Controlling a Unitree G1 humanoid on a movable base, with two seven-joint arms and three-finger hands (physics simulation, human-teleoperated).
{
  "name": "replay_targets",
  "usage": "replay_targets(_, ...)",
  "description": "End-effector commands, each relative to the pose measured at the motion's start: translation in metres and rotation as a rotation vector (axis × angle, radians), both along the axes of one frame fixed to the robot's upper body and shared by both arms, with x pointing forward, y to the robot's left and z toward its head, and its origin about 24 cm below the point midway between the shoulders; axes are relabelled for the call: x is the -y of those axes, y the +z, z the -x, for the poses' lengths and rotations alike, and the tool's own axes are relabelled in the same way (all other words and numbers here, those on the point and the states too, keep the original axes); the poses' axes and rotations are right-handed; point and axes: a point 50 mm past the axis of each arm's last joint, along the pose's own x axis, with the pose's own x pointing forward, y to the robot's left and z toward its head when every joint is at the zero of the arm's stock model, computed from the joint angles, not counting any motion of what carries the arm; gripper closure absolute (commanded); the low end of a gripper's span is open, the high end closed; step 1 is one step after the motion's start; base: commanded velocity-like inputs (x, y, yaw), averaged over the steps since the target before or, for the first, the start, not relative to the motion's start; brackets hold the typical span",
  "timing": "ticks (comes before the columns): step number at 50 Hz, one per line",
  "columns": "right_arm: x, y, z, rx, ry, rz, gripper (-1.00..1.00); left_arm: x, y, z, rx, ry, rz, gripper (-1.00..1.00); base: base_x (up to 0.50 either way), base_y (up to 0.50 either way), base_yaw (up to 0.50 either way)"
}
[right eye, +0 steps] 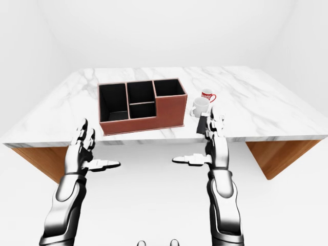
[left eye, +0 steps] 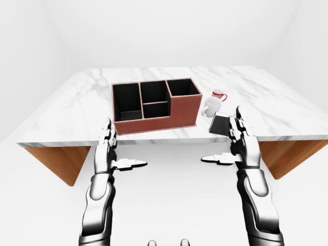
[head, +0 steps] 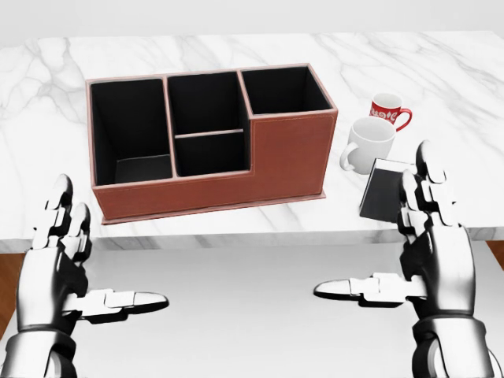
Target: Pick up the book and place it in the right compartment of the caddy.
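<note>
Both hands, left [head: 59,260] and right [head: 429,252], spread empty; eye views best show wooden table legs [left eye: 56,161].

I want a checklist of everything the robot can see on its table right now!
Surface: white marble table on a wooden base.
Job's things: dark book standing near the table's lower edge, right of the brown caddy; all caddy compartments look empty.
Clutter: white mug and red mug, above the book in the head view.
Hands: left hand and right hand, fingers open, holding nothing.
Cables: nothing seen.
Surroundings: plain white walls and floor.
</note>
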Motion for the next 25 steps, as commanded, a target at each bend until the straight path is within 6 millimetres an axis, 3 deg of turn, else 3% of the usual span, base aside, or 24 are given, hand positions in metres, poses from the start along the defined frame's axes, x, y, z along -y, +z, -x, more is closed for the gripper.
replay_targets(1, 0.027, 0.067, 0.029, 0.301, -0.097, 0.042, -1.0, -0.036, 0.06, 0.016, 0.257, 0.136, -0.016, -1.0, 0.0, 0.0, 0.0)
replay_targets(9, 0.046, 0.09, 0.048, 0.418, -0.162, 0.042, -1.0, -0.065, 0.082, 0.03, 0.365, 0.3, 0.035, -1.0, 0.0, 0.0, 0.0)
replay_targets(25, 0.048, 0.094, 0.051, 0.436, -0.171, 0.043, -1.0, -0.07, 0.089, 0.036, 0.402, 0.337, 0.047, -1.0, 0.0, 0.0, 0.0)
